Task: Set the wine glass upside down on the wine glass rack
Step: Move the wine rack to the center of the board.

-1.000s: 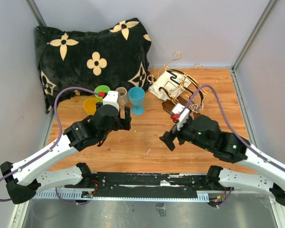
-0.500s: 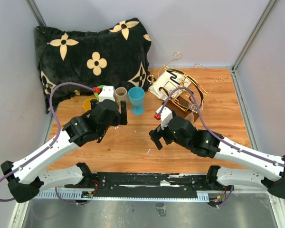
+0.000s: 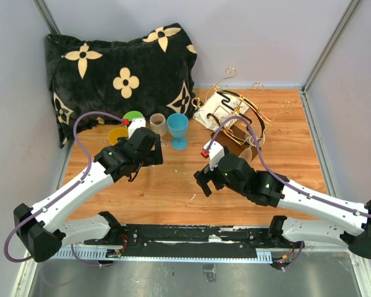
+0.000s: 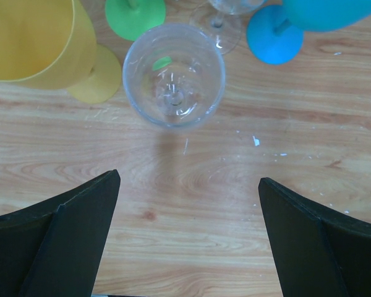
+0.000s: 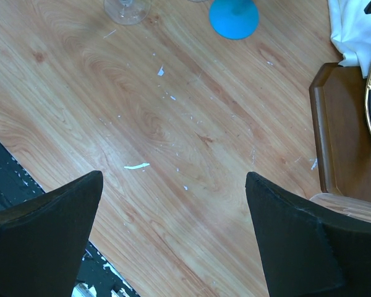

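A yellow plastic goblet point(image 4: 31, 37), cut off at the frame edge, stands beside the upright clear wine glass point(image 4: 174, 74). The left gripper point(image 4: 188, 185) gapes wide and empty just short of it. The right gripper point(image 5: 173, 179) is equally spread, holding nothing. At far right stands the gold wire wine glass rack with a dark wooden base point(image 3: 242, 114), partly hidden by a purple cable point(image 3: 255, 139).

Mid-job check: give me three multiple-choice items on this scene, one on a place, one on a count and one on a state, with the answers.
1. The wine glass rack stands:
A. right of the blue glass, at the far side of the table
B. between the arm bases
C. at the near left corner

2. Coloured glasses on the table:
A. one
B. three
C. five

3. The left end effector is:
A. open, with the clear wine glass upright just ahead
B. shut on that glass
C. shut on the blue glass

Answers:
1 A, the top view shows it there.
2 B, the yellow glass, the green glass and the blue glass.
3 A, its fingers are spread over bare wood.
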`<state>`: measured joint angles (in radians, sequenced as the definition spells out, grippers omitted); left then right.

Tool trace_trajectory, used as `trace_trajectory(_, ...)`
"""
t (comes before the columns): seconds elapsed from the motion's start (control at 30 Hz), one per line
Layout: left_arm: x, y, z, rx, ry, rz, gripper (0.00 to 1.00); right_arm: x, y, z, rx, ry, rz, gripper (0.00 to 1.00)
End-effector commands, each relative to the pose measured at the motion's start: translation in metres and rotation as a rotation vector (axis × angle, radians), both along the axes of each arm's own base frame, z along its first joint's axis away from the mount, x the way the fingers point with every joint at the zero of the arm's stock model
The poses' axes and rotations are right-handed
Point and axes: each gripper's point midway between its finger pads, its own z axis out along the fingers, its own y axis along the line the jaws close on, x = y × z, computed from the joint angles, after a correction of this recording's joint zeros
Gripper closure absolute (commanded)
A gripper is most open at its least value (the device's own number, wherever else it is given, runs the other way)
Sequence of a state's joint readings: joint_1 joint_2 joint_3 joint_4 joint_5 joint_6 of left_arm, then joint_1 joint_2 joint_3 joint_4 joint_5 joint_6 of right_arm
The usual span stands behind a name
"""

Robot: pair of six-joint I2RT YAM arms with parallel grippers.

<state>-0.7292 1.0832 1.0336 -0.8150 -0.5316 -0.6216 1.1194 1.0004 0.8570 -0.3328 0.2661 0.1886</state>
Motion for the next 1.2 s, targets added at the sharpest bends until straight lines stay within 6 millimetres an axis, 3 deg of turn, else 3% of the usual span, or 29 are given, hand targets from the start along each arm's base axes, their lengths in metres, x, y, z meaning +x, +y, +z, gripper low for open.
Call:
trace_trajectory(0.0,0.008,0.006,-0.008,-0.004,0.007,0.054,0.0,0.006,-0.008,-0.001,-0.014,-0.019,-0.06,0.02)
trace_trajectory(0.13,0.008,0.009,-0.003,-0.01,-0.005,0.056,0.0,0.026,-0.026,0.008,-0.025,0.024,-0.134,0.02)
trace_trajectory(0.2,0.007,0.01,0.002,-0.022,-0.02,0.052,0.0,0.039,-0.034,0.022,-0.019,0.029,-0.157,0.02)
trace_trajectory(0.43,0.001,0.007,0.027,-0.092,-0.106,-0.012,0.0,0.065,-0.033,0.108,0.018,-0.064,-0.132,0.02)
trace_trajectory(0.53,0.0,0.013,0.035,-0.087,-0.134,-0.012,0.0,0.078,-0.039,0.126,0.009,-0.088,-0.181,0.01)
trace_trajectory(0.8,-0.002,0.017,0.032,-0.057,-0.131,-0.021,0.0,0.116,-0.069,0.143,0.125,-0.022,-0.386,0.01)
trace_trajectory(1.0,-0.003,0.016,0.036,-0.071,-0.15,-0.038,0.0,0.138,-0.091,0.131,0.227,0.012,-0.71,0.03)
trace_trajectory(1.17,-0.006,0.014,0.036,-0.073,-0.147,-0.064,0.0,0.145,-0.094,0.122,0.297,0.059,-0.852,0.11)
